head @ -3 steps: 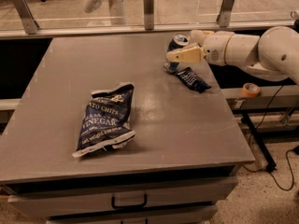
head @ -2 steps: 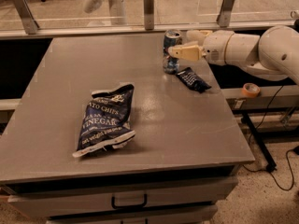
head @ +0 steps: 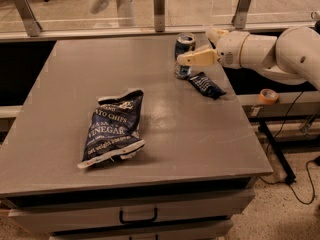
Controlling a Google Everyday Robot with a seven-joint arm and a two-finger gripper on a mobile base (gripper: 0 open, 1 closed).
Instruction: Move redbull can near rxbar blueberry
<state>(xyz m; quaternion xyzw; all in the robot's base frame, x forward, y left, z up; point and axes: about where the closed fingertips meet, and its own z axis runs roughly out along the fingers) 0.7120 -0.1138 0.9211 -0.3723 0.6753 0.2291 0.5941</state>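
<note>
The redbull can is blue and silver and stands upright at the far right of the grey table. My gripper reaches in from the right and is wide open at the can. One cream finger crosses in front of the can. The can's base is at or just above the table top. The rxbar blueberry, a small dark navy wrapper, lies flat just right of and in front of the can, almost touching its base.
A large navy-and-white chip bag lies at the table's middle left. A glass rail with metal posts runs along the far edge. An orange tape roll sits on a shelf beyond the right edge. Drawers are below the front edge.
My gripper and the can have shifted a little to the left, and the can now stands more upright. The rxbar and chip bag have not moved.
</note>
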